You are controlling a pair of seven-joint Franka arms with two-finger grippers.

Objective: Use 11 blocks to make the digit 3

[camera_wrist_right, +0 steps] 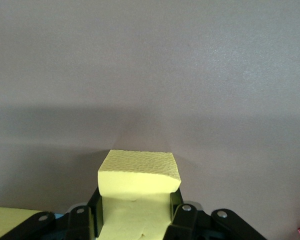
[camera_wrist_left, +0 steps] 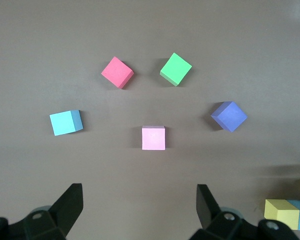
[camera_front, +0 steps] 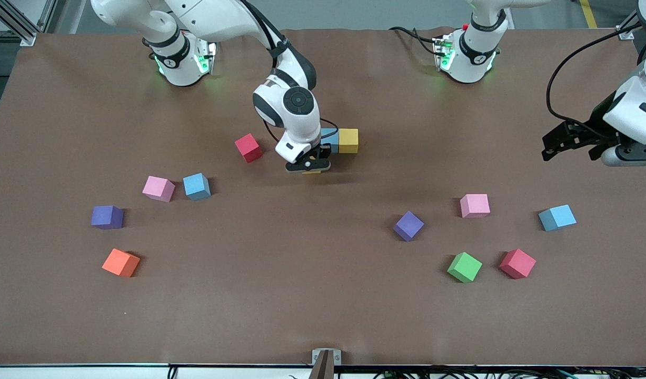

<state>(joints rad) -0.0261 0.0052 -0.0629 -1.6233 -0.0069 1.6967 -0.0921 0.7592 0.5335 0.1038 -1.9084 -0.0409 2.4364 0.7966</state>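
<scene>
A pale yellow block point(camera_wrist_right: 139, 172) is held between the fingers of the right gripper point(camera_front: 308, 164), low over the table point(camera_front: 323, 305) and just in front of a short row already begun — a pink block, a blue block point(camera_front: 330, 138) and a darker yellow block point(camera_front: 348, 140) set touching side by side. Whether the held block rests on the surface or hangs just above it cannot be told. The coming move is judged to turn on this one relation: the carried cube sits directly beside the row, on its side nearer the front camera and at the pink block's end, so only a small shift and a release would seem to be needed to seat it square against its neighbours. The jaws are closed narrowly on the cube, squeezing its sides. The remaining blocks lie scattered. Toward the right arm's end are a red block point(camera_front: 248, 147), a pink block point(camera_front: 158, 188), a light blue block point(camera_front: 197, 186), a purple block point(camera_front: 107, 217) and an orange block point(camera_front: 121, 262). Toward the left arm's end are a second purple block point(camera_wrist_left: 229, 116), a second pink block point(camera_wrist_left: 153, 138), a second light blue block point(camera_wrist_left: 66, 122), a green block point(camera_wrist_left: 175, 69) and a second red block point(camera_wrist_left: 117, 72). The left gripper point(camera_wrist_left: 140, 207) waits high over that end of the table with its fingers spread wide and nothing between them — the second cluster is nearer to it.
</scene>
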